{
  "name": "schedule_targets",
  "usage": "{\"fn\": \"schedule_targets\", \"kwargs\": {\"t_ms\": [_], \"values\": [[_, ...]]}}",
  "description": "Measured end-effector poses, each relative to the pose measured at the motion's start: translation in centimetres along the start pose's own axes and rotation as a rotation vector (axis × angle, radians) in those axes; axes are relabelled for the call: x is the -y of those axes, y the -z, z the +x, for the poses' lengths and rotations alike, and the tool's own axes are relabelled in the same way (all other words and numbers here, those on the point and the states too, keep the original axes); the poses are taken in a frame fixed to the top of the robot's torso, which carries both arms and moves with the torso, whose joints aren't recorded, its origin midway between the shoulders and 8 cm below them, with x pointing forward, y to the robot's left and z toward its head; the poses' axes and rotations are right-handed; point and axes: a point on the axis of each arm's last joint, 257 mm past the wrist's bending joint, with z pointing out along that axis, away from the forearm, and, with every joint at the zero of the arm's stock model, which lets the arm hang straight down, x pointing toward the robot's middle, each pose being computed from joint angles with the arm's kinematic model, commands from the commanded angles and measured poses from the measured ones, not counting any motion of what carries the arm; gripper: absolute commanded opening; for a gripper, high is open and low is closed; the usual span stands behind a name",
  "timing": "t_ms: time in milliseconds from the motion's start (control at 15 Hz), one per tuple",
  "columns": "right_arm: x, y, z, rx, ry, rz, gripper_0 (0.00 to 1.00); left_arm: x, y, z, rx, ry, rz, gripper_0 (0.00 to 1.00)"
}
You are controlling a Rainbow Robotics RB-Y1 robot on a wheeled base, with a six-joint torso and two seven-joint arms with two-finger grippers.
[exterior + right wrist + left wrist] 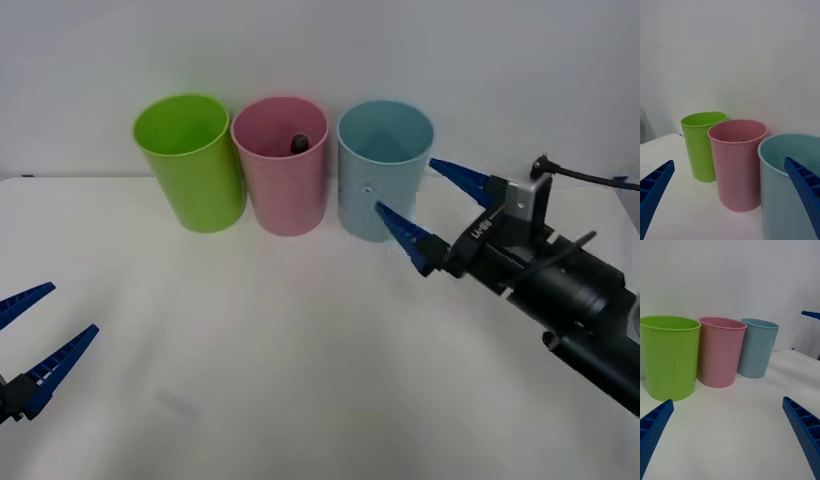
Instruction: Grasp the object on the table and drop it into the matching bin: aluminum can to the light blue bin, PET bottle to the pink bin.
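The PET bottle [298,143] lies inside the pink bin [285,190]; just its dark top shows below the rim. The pink bin stands mid-row at the back of the white table [300,360], and the light blue bin [365,170] is on its right. My right gripper [405,183] hangs open and holds nothing, its fingers just in front of and beside the light blue bin. In the right wrist view the pink bin [738,168] and light blue bin [782,195] are close ahead. My left gripper [74,307] hangs open and unladen well above the table's left edge.
A lime green bin [195,170] stands left of the pink one, the three nearly touching in a row against the white wall. The left wrist view shows the same row: green [670,360], pink [720,352], light blue [756,348]. Bare tabletop spreads in front.
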Motion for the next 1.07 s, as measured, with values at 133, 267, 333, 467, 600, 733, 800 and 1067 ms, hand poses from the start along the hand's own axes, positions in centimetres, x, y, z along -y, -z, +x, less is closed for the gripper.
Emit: {"fn": "schedule_targets", "kwargs": {"t_ms": [133,267,333,467,600,733,800,1067], "values": [[0.6,3.0,1.3,-0.034,0.004,0.004,1.00,0.0,0.0,0.0,0.000,0.000,0.000,1.00],[1.3,5.8,2.6,-0.066,0.011,0.020,1.00,0.0,0.0,0.0,0.000,0.000,0.000,1.00],[1.6,7.2,3.2,-0.082,0.017,0.029,1.00,0.0,0.0,0.0,0.000,0.000,0.000,1.00],[2.2,9.9,4.2,-0.110,0.070,0.054,1.00,0.0,0.0,0.0,0.000,0.000,0.000,1.00],[2.8,12.6,5.5,-0.148,0.145,0.090,1.00,0.0,0.0,0.0,0.000,0.000,0.000,1.00],[2.9,14.8,6.4,-0.180,0.191,0.102,1.00,0.0,0.0,0.0,0.000,0.000,0.000,1.00],[2.9,16.0,6.9,-0.193,0.192,0.095,1.00,0.0,0.0,0.0,0.000,0.000,0.000,1.00],[2.9,19.1,8.7,-0.213,0.151,0.029,1.00,0.0,0.0,0.0,0.000,0.000,0.000,1.00]]}}
